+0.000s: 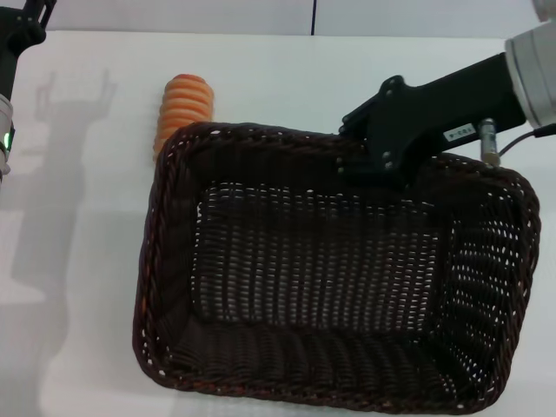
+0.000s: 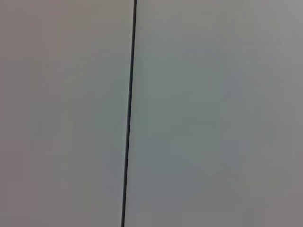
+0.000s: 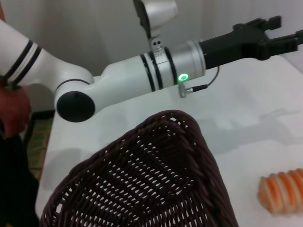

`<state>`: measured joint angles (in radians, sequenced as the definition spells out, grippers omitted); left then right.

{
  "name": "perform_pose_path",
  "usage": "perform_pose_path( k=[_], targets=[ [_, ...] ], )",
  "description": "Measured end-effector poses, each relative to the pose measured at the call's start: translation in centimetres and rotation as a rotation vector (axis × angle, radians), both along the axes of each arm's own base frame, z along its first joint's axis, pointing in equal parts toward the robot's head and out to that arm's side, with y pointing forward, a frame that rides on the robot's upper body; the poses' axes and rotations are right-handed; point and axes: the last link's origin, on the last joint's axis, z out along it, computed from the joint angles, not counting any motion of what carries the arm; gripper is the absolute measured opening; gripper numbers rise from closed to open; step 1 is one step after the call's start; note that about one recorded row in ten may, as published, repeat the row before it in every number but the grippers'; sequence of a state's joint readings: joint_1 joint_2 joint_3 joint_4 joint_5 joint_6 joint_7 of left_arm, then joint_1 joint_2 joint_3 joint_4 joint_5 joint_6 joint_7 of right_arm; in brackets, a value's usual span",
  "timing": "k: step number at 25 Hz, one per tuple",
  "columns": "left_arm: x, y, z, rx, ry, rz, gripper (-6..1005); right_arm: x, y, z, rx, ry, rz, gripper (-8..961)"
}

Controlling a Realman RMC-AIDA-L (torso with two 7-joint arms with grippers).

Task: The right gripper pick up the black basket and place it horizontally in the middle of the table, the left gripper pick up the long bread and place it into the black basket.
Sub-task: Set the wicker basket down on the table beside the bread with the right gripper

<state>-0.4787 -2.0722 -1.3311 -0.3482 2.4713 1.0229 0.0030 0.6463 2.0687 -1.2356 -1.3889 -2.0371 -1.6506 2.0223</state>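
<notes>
Right gripper [image 1: 382, 161] angled down, apparently clamped on black basket [image 1: 330, 269] far rim; left gripper [image 3: 265, 35] aloft, jaws parted.

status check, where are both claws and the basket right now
Right claw at far rim of dark woven wicker basket, basket tilted. Left claw raised at the table's left, open, empty. Striped orange bread roll on white table, touching basket's far-left corner.
</notes>
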Motion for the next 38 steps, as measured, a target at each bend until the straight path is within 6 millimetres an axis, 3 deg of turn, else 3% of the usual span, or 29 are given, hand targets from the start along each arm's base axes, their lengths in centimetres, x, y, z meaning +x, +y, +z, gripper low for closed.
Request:
perform_pose_path(
  k=[12,17,29,38],
  targets=[
    [0.0,0.2,0.2,0.004,0.000,0.004,860,0.1,0.9,-1.6,-0.054,-0.006,0.021,189],
    [0.1,0.3,0.3,0.004,0.004,0.002,860,0.0,2.4,-2.6,-0.026,-0.023,0.015,189],
    [0.1,0.3,0.3,0.005,0.004,0.001,860,1.3,3.7,-4.7,0.075,-0.047,0.058,188],
    [-0.1,0.2,0.2,0.002,0.006,0.005,860,0.7,4.0,-5.5,0.154,-0.074,0.148,343]
  ],
)
